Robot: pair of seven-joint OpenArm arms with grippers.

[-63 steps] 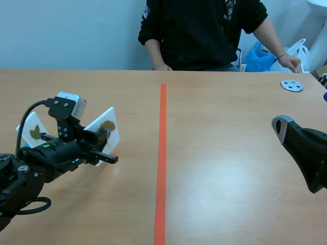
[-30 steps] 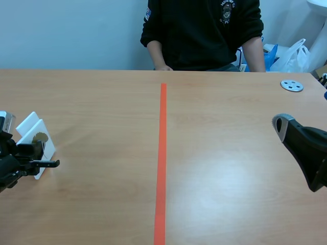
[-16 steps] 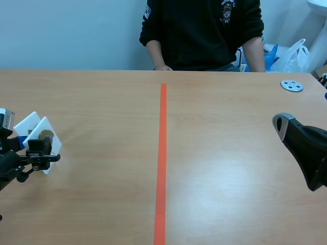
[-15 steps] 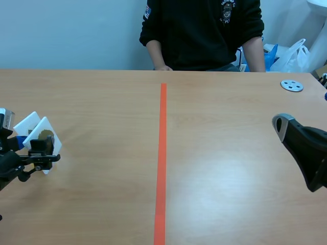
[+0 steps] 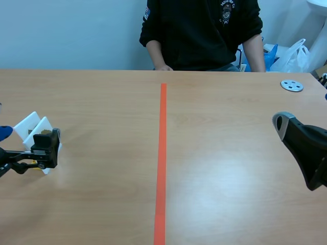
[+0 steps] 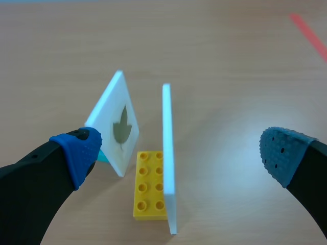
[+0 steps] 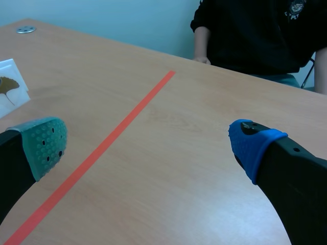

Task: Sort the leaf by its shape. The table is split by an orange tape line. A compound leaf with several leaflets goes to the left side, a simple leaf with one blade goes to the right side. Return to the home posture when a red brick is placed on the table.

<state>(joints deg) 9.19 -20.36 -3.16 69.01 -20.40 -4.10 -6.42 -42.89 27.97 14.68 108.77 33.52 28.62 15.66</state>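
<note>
Currently the left gripper [image 6: 180,153] is spread wide, its pads [image 6: 80,152] well apart, pinching nothing. Ahead of it, two white cards stand on the table [image 6: 230,61].

Tilted card [image 6: 115,127]: leans away from its neighbour and shows one lobed leaf [image 6: 123,131], a single blade. A teal base piece [image 6: 103,156] shows at its foot, just beside the blue pad.

Edge-on card [image 6: 166,153]: upright, face hidden, seated on a yellow brick [image 6: 148,186].

Scene view: both cards sit at the far left, well apart from the orange tape line [image 5: 162,153], with the left gripper low in front of them.

Right gripper [image 7: 148,145]: fingers spread, holding nothing, on the right side of the tape.

Right wrist view: a fan-leaf card [image 7: 9,86] shows beyond the tape; cannot tell which of the two cards it is.

A person [image 5: 202,30] sits across the table. A metal disc [image 5: 292,86] lies near the far right edge.
</note>
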